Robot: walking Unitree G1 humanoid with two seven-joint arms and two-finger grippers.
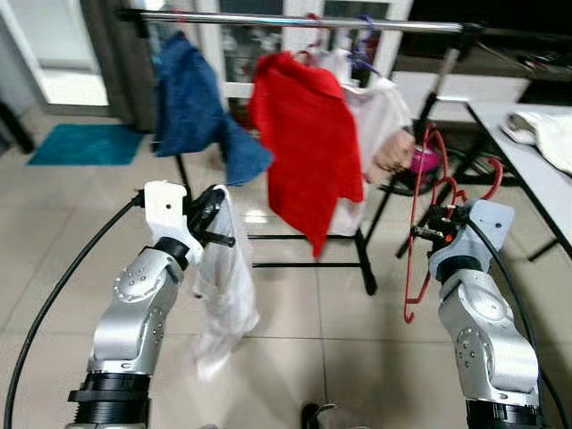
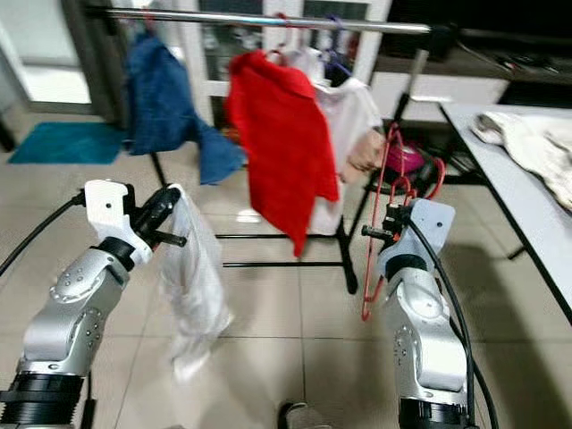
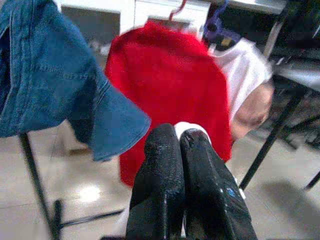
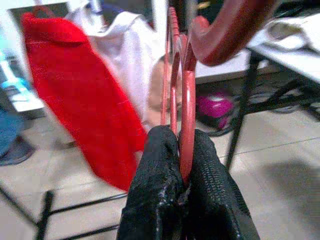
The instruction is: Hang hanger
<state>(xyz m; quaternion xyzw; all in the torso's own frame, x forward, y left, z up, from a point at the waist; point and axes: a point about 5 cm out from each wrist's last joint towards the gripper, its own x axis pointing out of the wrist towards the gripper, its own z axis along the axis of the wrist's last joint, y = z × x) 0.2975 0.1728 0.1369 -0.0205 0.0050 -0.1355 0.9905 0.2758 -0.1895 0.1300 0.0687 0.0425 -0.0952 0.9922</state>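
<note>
R hand point(image 1: 435, 225) clamped on red hanger point(image 1: 417, 239), held low, right of rack point(image 1: 295, 21). L hand point(image 1: 211, 217) pinching white cloth point(image 1: 223, 286), dangling over floor before rack.

Both eye views look forward and down from the head across the tiled floor point(image 1: 295, 331) toward the clothes rack point(image 1: 295, 22). Each wrist view looks closely along its own pincer fingers; both share the red garment point(image 3: 165, 90).
</note>
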